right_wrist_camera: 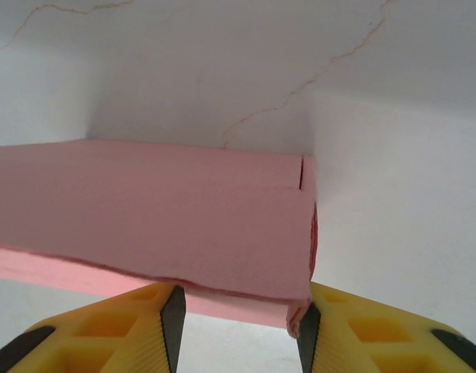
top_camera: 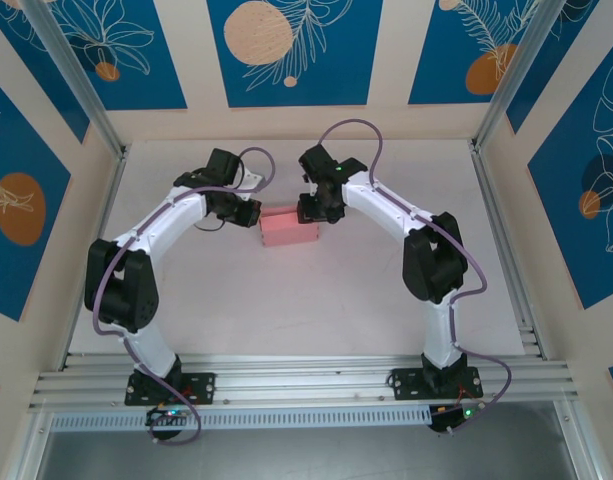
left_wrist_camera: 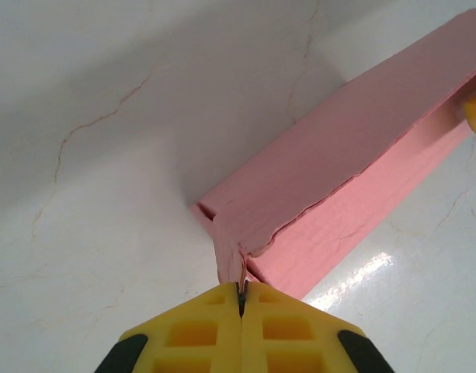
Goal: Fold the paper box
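The paper box [top_camera: 288, 228] lies on the table [top_camera: 286, 310] slightly toward 12 o'clock, with the left gripper [left_wrist_camera: 241, 291] pinched tight on its 10 o'clock corner and the right gripper [right_wrist_camera: 239, 315] parted astride its 2 o'clock corner.

Robot lab cell, aluminium frame [top_camera: 296, 378], printed panels [top_camera: 291, 50]

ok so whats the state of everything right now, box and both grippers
paper box: folded up into a shallow closed shape, lying on the table, one seam gaping slightly
left gripper: shut, pinching a corner tab of the paper box
right gripper: open, jaws apart at the box's other end
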Available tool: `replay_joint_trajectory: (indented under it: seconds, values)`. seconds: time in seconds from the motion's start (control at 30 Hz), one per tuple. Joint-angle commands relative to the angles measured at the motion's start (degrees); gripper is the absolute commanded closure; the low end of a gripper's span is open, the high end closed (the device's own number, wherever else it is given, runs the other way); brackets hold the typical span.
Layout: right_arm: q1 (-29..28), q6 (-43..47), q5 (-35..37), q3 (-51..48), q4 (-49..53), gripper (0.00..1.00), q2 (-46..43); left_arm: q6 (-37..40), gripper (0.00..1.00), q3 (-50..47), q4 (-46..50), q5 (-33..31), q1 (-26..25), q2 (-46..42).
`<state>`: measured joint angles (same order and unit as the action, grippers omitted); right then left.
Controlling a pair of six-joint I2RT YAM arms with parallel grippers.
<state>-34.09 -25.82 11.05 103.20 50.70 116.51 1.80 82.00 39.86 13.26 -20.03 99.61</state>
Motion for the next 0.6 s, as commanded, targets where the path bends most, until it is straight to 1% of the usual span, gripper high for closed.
replay_joint_trajectory:
  seconds: [0.0, 0.1, 0.37, 0.57]
  values:
    - [0.0, 0.5, 0.7, 1.4, 0.4, 0.56, 1.9, -0.4, 1.0, -0.7, -0.2, 0.9, 0.8, 0.1]
    - [-0.1, 0.8, 1.0, 1.1, 0.2, 0.56, 2.1, -0.9, 1.0, -0.7, -0.4, 1.7, 0.8, 0.0]
    - [-0.6, 1.5, 2.2, -0.2, -0.1, 0.56, 2.3, -4.4, 1.0, -0.5, -1.4, 6.3, 1.3, -0.6]
    - [-0.9, 1.8, 3.2, -1.0, -0.2, 0.57, 2.3, -10.4, 1.0, -1.9, -4.8, 11.8, 2.3, -0.8]
